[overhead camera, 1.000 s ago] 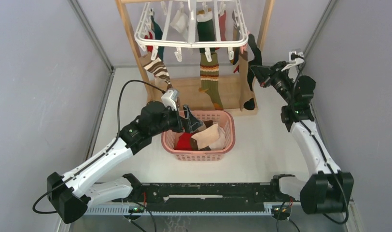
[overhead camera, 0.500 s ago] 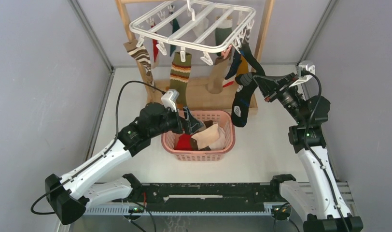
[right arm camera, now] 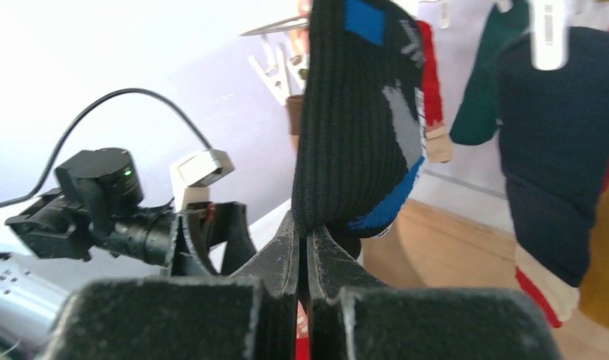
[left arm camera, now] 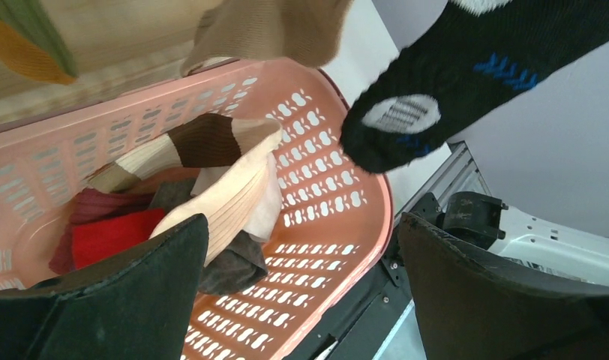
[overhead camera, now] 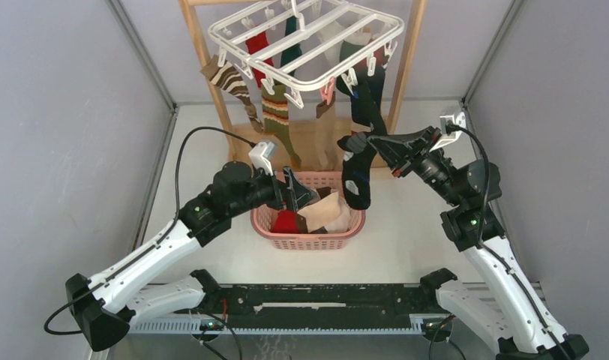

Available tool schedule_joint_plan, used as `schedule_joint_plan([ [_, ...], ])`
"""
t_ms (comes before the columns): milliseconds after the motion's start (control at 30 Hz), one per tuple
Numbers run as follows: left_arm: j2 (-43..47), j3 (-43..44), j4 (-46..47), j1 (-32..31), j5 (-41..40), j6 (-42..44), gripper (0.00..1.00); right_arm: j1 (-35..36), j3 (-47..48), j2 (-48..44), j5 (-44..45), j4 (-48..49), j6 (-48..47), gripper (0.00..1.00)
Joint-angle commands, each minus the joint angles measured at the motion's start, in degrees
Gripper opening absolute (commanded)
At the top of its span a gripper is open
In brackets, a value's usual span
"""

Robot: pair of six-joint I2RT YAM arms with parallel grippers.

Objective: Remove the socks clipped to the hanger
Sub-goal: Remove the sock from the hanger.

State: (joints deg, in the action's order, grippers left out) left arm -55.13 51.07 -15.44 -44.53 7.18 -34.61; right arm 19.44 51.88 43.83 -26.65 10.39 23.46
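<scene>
A black sock (overhead camera: 358, 180) is gripped between the closed fingers of the right hand (overhead camera: 355, 142) and is hung just over the right end of the pink basket (overhead camera: 309, 241). The left hand (overhead camera: 298, 191) is held wide open above the basket, in which loose socks (overhead camera: 320, 214) are piled. The white hanger (overhead camera: 380, 37) is seen tilted against the wooden rack (overhead camera: 408, 60), with more socks (overhead camera: 275, 116) clipped beneath it.

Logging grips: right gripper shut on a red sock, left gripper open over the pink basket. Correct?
Wrong colour: the sock in the right gripper is black with blue marks, not red; the right wrist view shows it. The left gripper is open over the pink basket.
</scene>
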Motion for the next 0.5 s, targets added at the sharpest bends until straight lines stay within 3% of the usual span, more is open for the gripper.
schedule_joint_plan([
  [0,1.3,1.1,4.1,-1.3,0.7,-0.4,1.00,5.9,1.0,-0.3,4.1,2.0,-1.9,0.00],
  [467,2.3,-0.9,12.9,-5.1,1.3,0.5,1.00,16.7,1.9,6.9,8.4,7.6,-0.8,0.00],
])
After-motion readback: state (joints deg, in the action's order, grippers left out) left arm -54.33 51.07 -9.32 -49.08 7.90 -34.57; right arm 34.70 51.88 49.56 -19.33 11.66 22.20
